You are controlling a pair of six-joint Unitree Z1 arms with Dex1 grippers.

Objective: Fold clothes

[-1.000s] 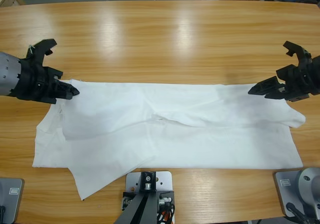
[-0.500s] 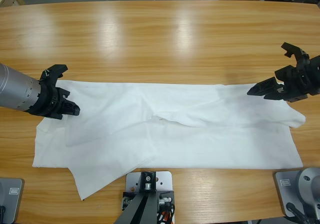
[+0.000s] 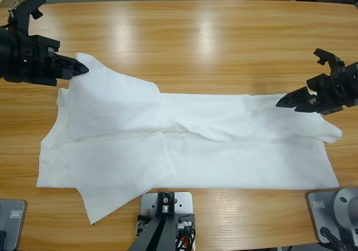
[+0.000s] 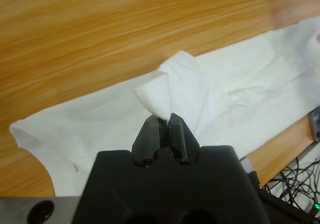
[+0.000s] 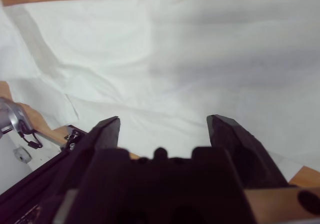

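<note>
Left gripper (image 4: 163, 118): black body filling the lower frame; jaws closed together on a raised fold of cloth. White T-shirt (image 4: 235, 92): spread across the frame from lower left to upper right, one peak of fabric lifted up into the jaws, the rest lying flat with soft creases. Surface (image 4: 100, 39): light wood grain, seen above and left of the cloth and again as a strip at lower right. Cables (image 4: 295, 184): dark, seen below the surface edge at lower right.

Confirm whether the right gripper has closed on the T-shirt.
No: in the right wrist view the right gripper has its jaws spread wide apart, with the white T-shirt lying flat beyond them, ungrasped.
</note>
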